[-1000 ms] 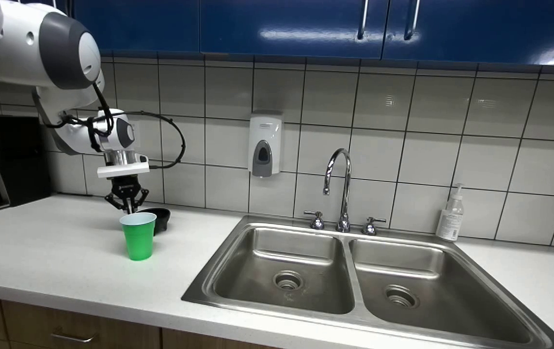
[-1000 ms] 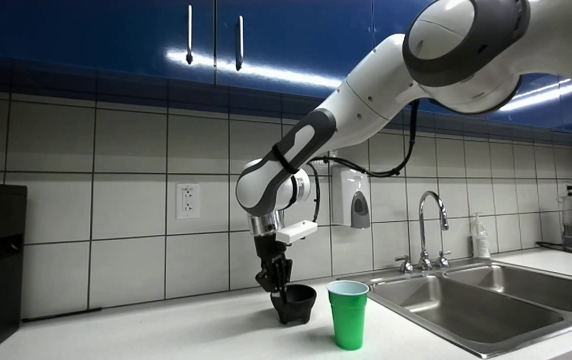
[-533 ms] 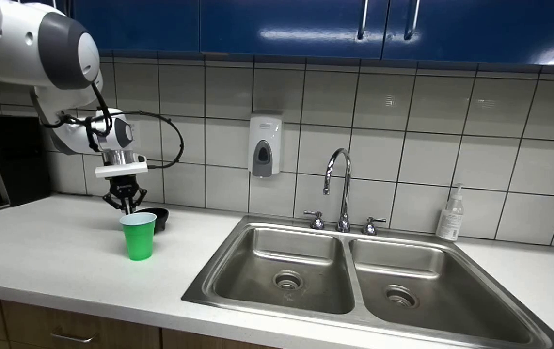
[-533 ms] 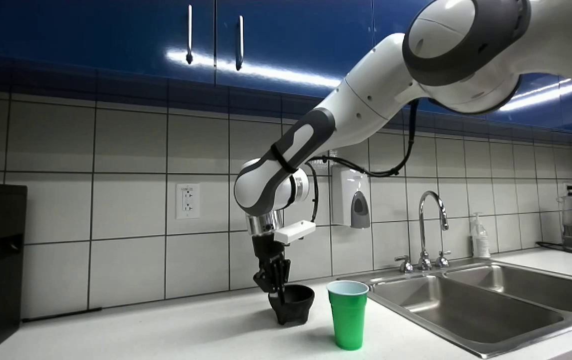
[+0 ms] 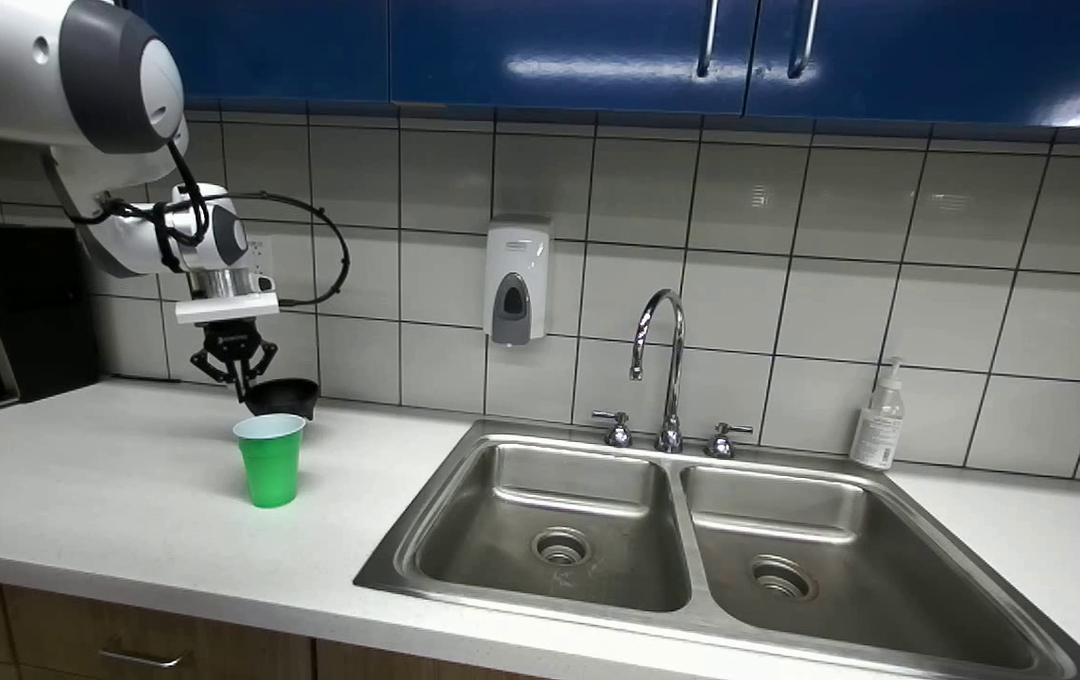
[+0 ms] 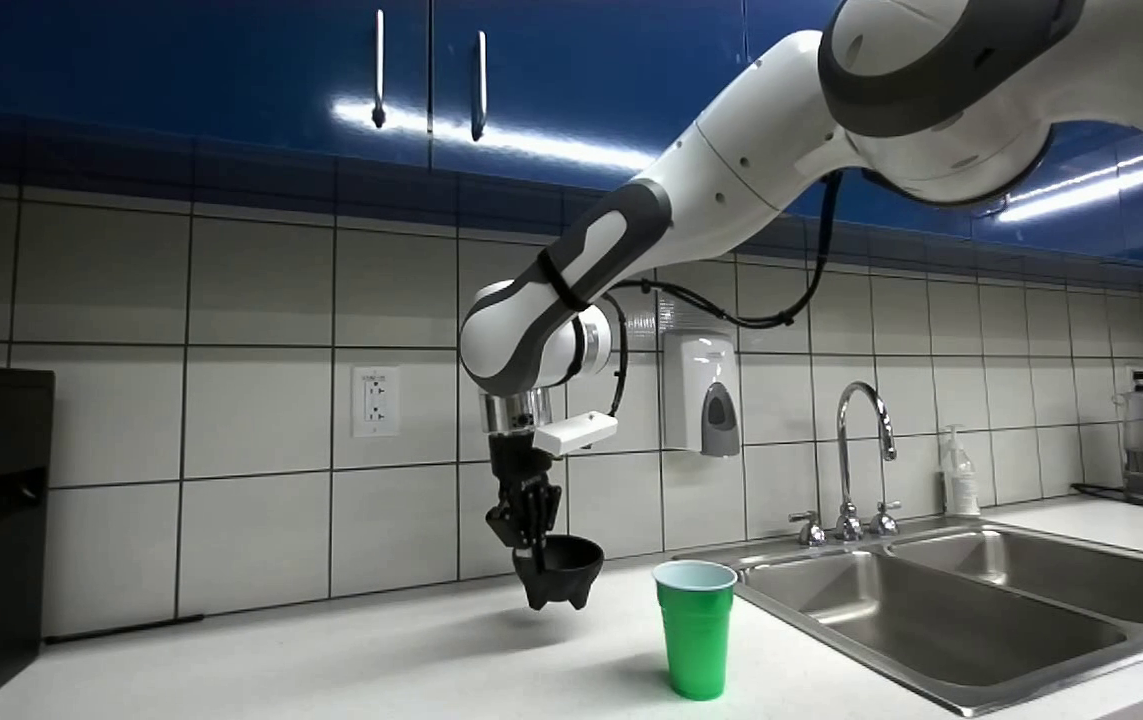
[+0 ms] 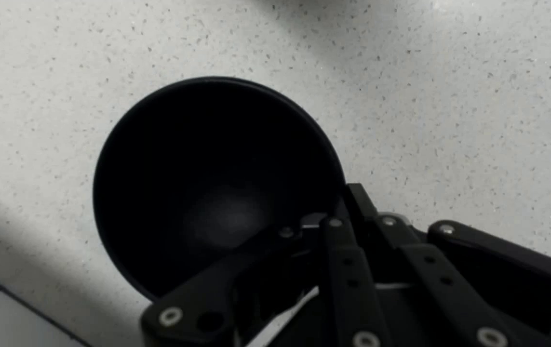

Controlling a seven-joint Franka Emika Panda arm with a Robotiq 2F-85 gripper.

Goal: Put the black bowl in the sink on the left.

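Black bowl, footed, hangs from gripper over speckled counter.

Arm bent at wrist — jaws pointing down, clamped.

The tool partly hides the black bowl, whose inside seems unreadably dark.

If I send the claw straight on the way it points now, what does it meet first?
The countertop, most likely. The claw points down, gripping the black bowl by its rim, so the bowl should touch before the claw itself. A gap shows beneath the bowl; how deep is hard to judge.
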